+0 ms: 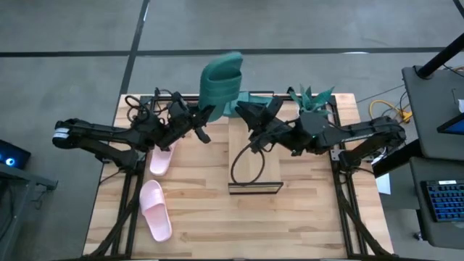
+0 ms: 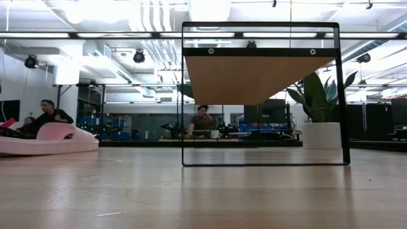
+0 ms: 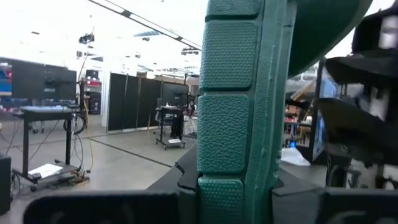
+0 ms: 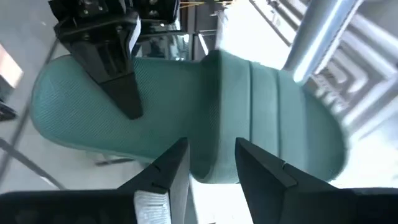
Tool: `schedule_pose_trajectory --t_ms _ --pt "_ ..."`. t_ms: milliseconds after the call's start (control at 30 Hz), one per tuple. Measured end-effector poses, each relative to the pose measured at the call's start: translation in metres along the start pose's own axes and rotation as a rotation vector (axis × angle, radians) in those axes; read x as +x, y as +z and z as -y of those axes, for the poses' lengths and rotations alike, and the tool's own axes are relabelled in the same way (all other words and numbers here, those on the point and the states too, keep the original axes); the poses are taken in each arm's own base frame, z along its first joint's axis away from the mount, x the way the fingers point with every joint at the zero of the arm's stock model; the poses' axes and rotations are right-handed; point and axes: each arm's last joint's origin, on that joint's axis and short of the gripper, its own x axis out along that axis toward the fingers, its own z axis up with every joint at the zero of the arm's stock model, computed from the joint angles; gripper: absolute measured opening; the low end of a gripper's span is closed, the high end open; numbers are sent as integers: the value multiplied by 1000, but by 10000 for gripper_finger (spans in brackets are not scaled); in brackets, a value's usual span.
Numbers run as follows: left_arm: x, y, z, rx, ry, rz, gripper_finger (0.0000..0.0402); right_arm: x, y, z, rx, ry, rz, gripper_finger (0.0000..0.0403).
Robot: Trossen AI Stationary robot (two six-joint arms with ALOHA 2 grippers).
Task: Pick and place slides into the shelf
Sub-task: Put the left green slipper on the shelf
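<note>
Left gripper (image 1: 205,114) has its fingers clamped on a teal slide (image 1: 221,81), held up on end over the tabletop's (image 1: 304,217) far edge. The right gripper (image 1: 246,114) sits just beside it, fingers (image 4: 171,168) partly apart, tips at the strap, not gripping. Two pink slides (image 1: 155,209) lie near the left edge, shelf (image 1: 255,156) mid-tabletop.

Place: a large open robotics lab or industrial workspace.
Ceiling: exposed white ducts (image 2: 152,25) and hanging spotlights (image 2: 139,56), seen in the low view.
Floor: plain grey concrete (image 1: 65,29) around the wooden table (image 1: 203,217).
Furniture: rolling desks (image 3: 46,115), dark partition panels (image 3: 134,99), a keyboard (image 1: 442,199) on a side bench.
People: three seated at workstations far behind, two at left (image 2: 49,114), one at centre (image 2: 202,121).
Greenery: a potted plant (image 2: 321,105) in a white tub.
</note>
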Motion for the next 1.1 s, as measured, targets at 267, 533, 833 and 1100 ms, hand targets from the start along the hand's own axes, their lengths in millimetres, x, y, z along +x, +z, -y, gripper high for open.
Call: schedule_pose_trajectory --t_ms 267,533,833,1100 --pt "3 -4 -1 -57 -34 -9 42 8 6 -3 -77 -63 -16 148" --pt "4 -4 0 -118 -103 -5 42 12 6 4 -72 -83 -22 158" --pt "7 -9 5 -157 -178 -19 42 15 2 13 -59 -103 -29 146" --pt "12 -17 9 -173 -212 -33 42 15 1 16 -16 -156 -45 88"
